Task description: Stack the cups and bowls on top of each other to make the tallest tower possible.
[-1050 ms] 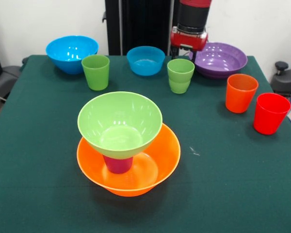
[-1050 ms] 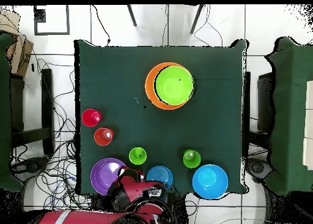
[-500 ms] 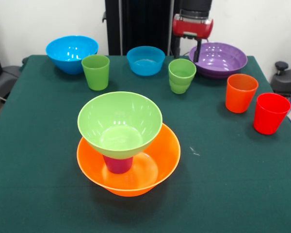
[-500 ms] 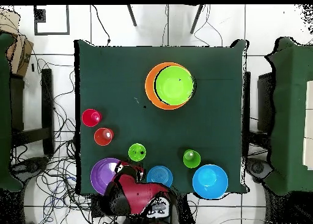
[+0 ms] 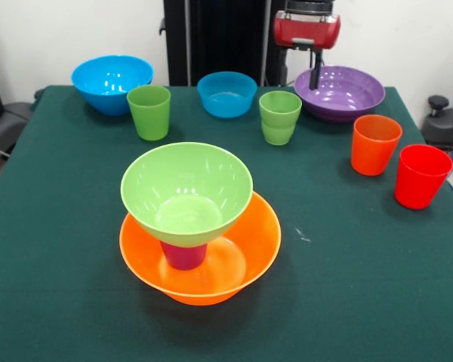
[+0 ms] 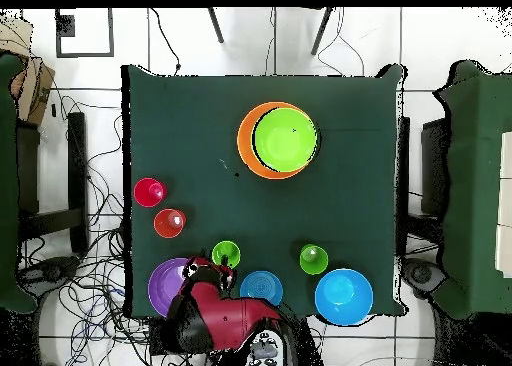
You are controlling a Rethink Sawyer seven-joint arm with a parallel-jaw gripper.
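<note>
Fingers (image 5: 315,78) hanging at the far edge of the green surface (image 5: 60,286), above the wide glossy purple plastic bowl (image 5: 347,94); two dark prongs visible, spread wide apart, and nothing visibly held. Best lowered squarely over the lime green tapered plastic cup (image 5: 280,117) just beside, gripped by its rim, kept upright. Destined for the lime green plastic bowl (image 5: 186,192) perched on a magenta cup (image 5: 183,255) inside the big orange plastic bowl (image 5: 245,260), mid-surface; likely wobbly, so set down gently.
</note>
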